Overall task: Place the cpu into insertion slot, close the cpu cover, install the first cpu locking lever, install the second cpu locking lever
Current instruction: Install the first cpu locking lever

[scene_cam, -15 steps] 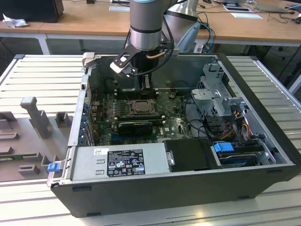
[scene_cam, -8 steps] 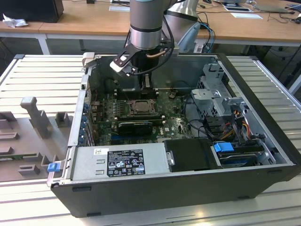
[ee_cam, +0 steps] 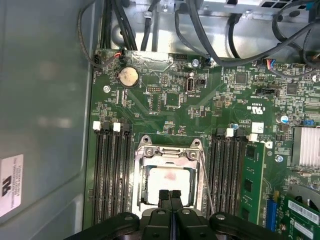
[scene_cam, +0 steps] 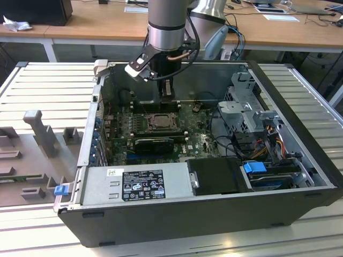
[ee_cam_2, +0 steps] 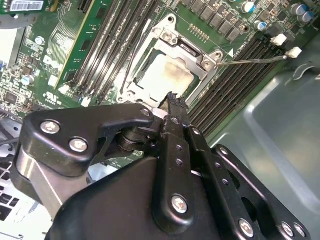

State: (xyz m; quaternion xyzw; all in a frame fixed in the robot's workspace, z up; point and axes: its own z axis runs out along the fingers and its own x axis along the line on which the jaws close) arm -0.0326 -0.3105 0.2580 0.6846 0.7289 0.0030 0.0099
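Observation:
The cpu (ee_cam: 168, 181) lies flat in the insertion slot (scene_cam: 159, 122) on the green board, its pale metal top showing through the window of the cpu cover (ee_cam: 167, 153). The cover lies down over the chip in both wrist views, where the cpu (ee_cam_2: 164, 75) is framed by the cpu cover (ee_cam_2: 186, 49). A thin wire locking lever (ee_cam_2: 252, 60) sticks out from the socket's corner over the memory slots, and a second lever (ee_cam: 206, 182) runs slanted along the socket's side. My gripper (ee_cam: 170, 194) is shut with nothing between its fingers, and hangs just above the socket's edge. In the exterior view the gripper (scene_cam: 168, 96) stands over the far side of the socket.
Black memory slots (ee_cam: 111, 175) flank the socket on both sides. A long black card (scene_cam: 155, 143) lies nearer the front, then the power supply (scene_cam: 139, 184). A metal drive cage (scene_cam: 247, 110) and cables fill the exterior view's right. The case wall (ee_cam: 45, 100) is close by.

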